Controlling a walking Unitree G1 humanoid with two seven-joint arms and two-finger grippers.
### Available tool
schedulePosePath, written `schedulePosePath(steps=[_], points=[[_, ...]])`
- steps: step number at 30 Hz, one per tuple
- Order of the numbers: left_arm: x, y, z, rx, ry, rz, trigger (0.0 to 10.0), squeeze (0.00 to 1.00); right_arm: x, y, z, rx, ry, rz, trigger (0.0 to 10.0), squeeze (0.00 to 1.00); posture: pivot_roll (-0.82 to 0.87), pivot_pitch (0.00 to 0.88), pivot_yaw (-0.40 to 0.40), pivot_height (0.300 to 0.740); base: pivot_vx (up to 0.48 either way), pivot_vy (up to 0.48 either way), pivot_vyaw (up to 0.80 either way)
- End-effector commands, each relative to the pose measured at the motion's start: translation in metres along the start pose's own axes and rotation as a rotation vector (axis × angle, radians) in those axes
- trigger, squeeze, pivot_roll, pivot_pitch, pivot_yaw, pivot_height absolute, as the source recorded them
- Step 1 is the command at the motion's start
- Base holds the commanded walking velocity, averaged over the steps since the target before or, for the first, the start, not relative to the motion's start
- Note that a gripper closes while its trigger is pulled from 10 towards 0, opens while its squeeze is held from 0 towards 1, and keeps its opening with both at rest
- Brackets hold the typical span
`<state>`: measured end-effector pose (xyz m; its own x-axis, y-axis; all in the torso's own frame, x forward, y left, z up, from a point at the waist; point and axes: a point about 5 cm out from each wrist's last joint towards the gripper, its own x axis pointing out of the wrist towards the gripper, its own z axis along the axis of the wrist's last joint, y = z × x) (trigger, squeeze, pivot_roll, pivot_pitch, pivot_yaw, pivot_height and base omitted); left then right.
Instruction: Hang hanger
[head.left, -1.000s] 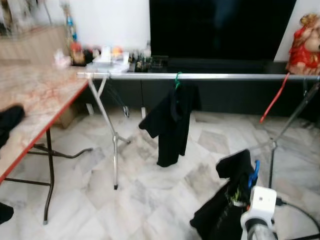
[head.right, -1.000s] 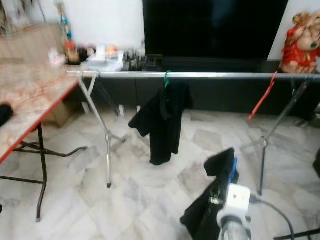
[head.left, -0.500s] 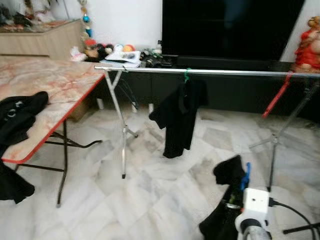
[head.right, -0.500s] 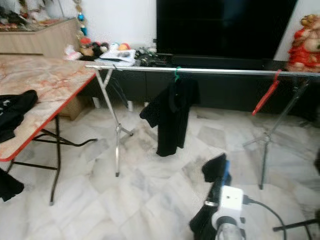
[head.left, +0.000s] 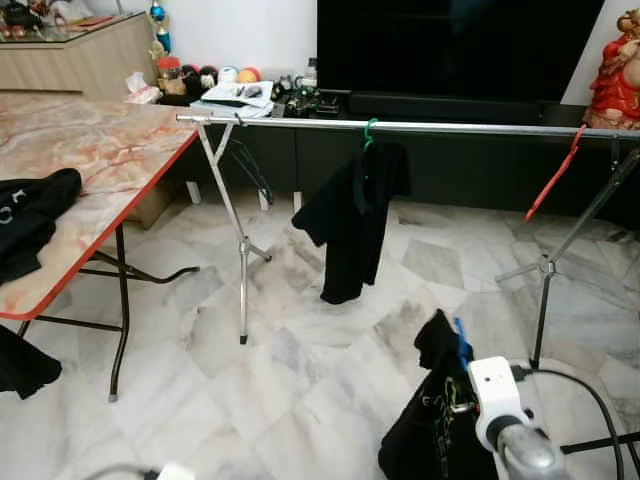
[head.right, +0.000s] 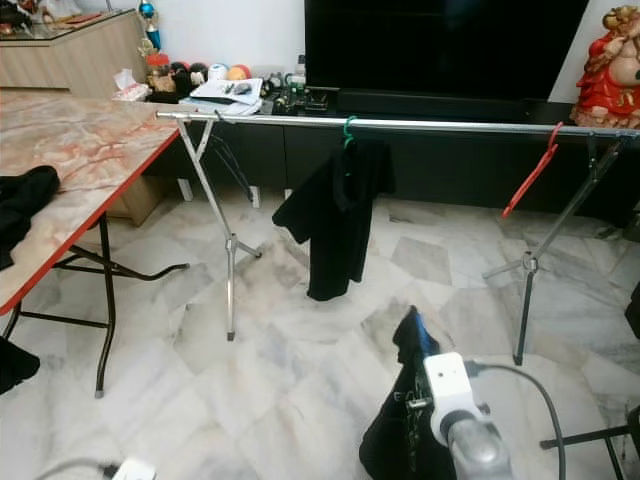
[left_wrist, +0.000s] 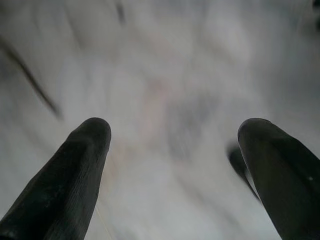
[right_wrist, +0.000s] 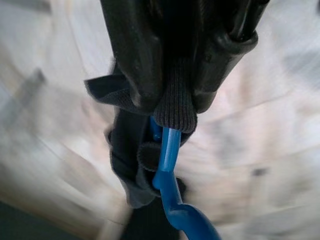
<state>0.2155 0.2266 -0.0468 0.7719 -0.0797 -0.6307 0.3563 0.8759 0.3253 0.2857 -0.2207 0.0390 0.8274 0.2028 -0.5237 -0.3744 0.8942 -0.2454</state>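
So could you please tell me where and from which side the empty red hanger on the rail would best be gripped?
Probably its straight lower arm, approached from the robot's side of the rail. The red hanger hangs slanted near the right stand, with that arm dangling free below the rail and open floor before it; its hook sits tight against the rail.

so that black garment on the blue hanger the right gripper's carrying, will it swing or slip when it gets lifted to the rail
Probably swings: the black garment hangs limp below the right gripper. Slipping seems unlikely, since the fingers pinch cloth and blue hanger together. It looks light, like the shirt on the rail.
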Motion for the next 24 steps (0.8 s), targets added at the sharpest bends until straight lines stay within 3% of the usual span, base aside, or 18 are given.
schedulePosePath(steps=[1, 6, 7, 10, 16, 24], points=[[0.004, 0.005, 0.022, 0.105, -0.099, -0.044, 10.0, 0.00, 0.003, 0.006, 0.010, -0.091, -0.028, 0.122, 10.0, 0.00, 0.08, 0.018, 0.005, 0.740, 0.000, 0.000, 0.00], [0.008, 0.011, 0.062, 0.228, -0.246, -0.113, 10.0, 0.00, -0.002, 0.007, 0.016, -0.243, -0.017, 0.292, 10.0, 0.00, 0.09, 0.012, 0.001, 0.740, 0.000, 0.000, 0.00], [0.008, 0.011, 0.062, 0.228, -0.246, -0.113, 10.0, 0.00, -0.002, 0.007, 0.016, -0.243, -0.017, 0.292, 10.0, 0.00, 0.09, 0.012, 0.001, 0.740, 0.000, 0.000, 0.00], [0.009, 0.005, 0.087, 0.319, -0.319, -0.240, 10.0, 0.00, -0.017, 0.009, 0.024, -0.388, -0.025, 0.508, 10.0, 0.00, 0.08, 0.008, 0.002, 0.740, 0.000, 0.000, 0.00], [0.007, 0.003, 0.104, 0.379, -0.358, -0.330, 10.0, 0.00, -0.034, 0.006, 0.033, -0.467, -0.049, 0.614, 10.0, 0.00, 0.07, 0.018, 0.007, 0.740, 0.000, 0.000, 0.00], [0.009, 0.002, 0.118, 0.415, -0.364, -0.395, 10.0, 0.00, -0.047, 0.003, 0.047, -0.509, -0.080, 0.650, 10.0, 0.00, 0.06, 0.040, 0.013, 0.740, 0.000, 0.000, 0.00]])
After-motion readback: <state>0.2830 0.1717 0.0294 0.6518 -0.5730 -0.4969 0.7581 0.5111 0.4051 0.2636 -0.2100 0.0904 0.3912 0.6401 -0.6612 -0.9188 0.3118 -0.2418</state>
